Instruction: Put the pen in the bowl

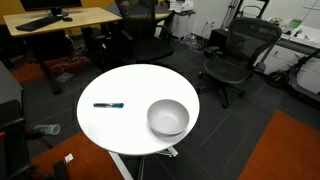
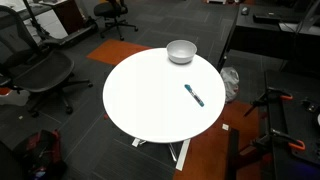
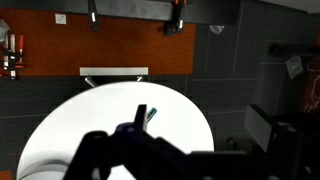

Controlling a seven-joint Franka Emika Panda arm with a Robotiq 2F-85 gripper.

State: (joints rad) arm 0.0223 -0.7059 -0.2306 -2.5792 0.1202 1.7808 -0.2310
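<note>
Nearest my wrist camera, the gripper point(image 3: 135, 150) showed only as a dark, blurred silhouette along the bottom of the picture. I could not tell whether its jaws were spread or pressed together, though nothing seemed to be pinched in them. The arm appeared only at the top edge of one exterior view, so I judged that I was holding it high and back from the work, where the wrist camera could take in most of the table point(image 3: 90, 120). Just beyond the silhouette, at about 12 o'clock from it, the pen point(image 3: 149, 114) lay flat on the white top with its blue end pointing away from me. That put it out of line for a straight descent. In an exterior view the pen point(image 1: 108, 104) sat towards 9 o'clock on the round top, while the bowl point(image 1: 168, 117) stood at roughly 4 o'clock. The bowl was upright, mouth open and well apart from the pen, so a carry across the middle would be needed. The pen was thin and low, and I expected to need the fingers set across its length. Farther off lay an orange carpet point(image 3: 120, 40) and a dark bench point(image 1: 235, 50).
</note>
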